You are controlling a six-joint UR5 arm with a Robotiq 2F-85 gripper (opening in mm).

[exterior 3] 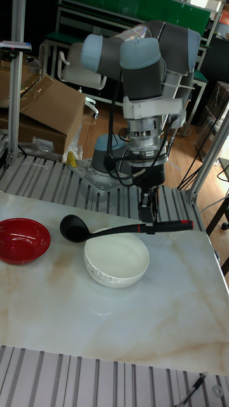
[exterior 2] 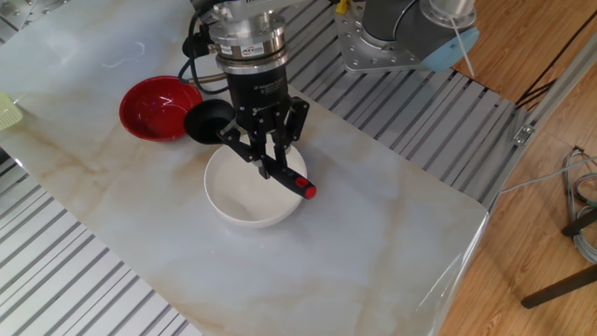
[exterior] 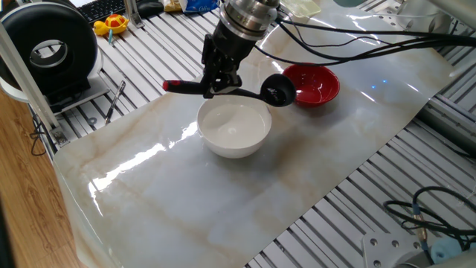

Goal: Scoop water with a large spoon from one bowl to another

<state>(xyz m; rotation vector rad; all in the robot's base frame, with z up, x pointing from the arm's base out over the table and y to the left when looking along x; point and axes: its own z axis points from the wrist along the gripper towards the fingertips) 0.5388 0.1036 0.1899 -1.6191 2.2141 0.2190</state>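
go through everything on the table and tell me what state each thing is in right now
gripper: shut on the spoon handle, above the white bowl.
large spoon: held about level in the air, scoop between the two bowls.
white bowl: upright on the table; water not discernible.
red bowl: upright on the table, beside the scoop.

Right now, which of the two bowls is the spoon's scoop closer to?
The red bowl. The large spoon hangs with its scoop between the bowls, beside the red one's rim, while its handle crosses above the white bowl, held by the gripper.

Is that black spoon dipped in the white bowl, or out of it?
Out. The gripper holds the large spoon level above the white bowl, scoop between both bowls.
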